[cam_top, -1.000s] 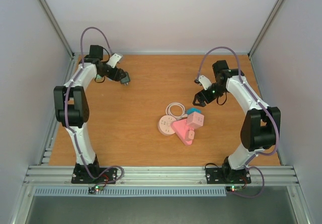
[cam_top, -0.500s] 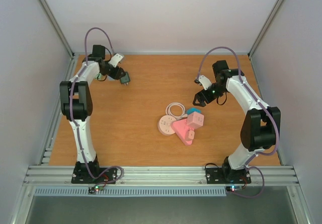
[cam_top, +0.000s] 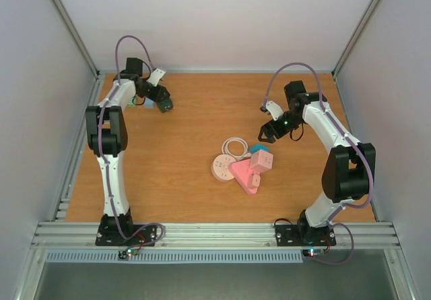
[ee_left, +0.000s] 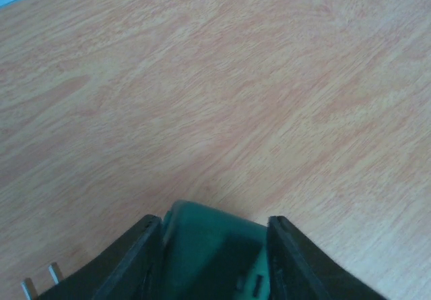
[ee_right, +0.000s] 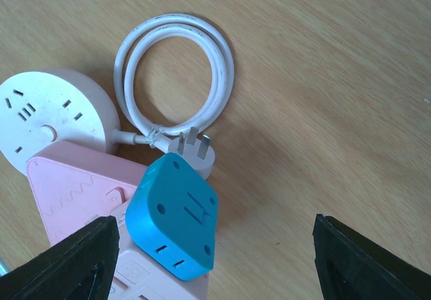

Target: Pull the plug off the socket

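Jaws on the left gripper (cam_top: 164,104) are clamping on a dark green plug (ee_left: 212,249), which is filling the whole gap between the two black fingers (ee_left: 131,259). Two little metal prongs (ee_left: 28,288) are poking out at the lower left of the left wrist view. That arm is reaching way out to the far left corner of the worktop (cam_top: 182,178), right beside a light blue block and a green one. Can't tell whether the plug is touching the wood or hanging just above it.

Over on the other side, the right gripper (cam_top: 265,133) is hovering with its jaws spread wide, holding nothing. Its fingers (ee_right: 74,263) are only showing in the bottom corners of its own camera.

Right below it, the pink socket strip (ee_right: 71,185) is lying near the middle of the worktop with a blue plug block (ee_right: 174,216) sitting on its far end. Its slotted face is pointing up at the camera. I can't see whether its pins are actually seated. From the top camera, a pink cube (cam_top: 262,162) is sitting on the strip just beside the blue one. A round white socket (ee_right: 47,114) is touching the strip's left side, and a coiled white cable (ee_right: 174,61) is lying just behind, its own plug resting right up against the blue block.
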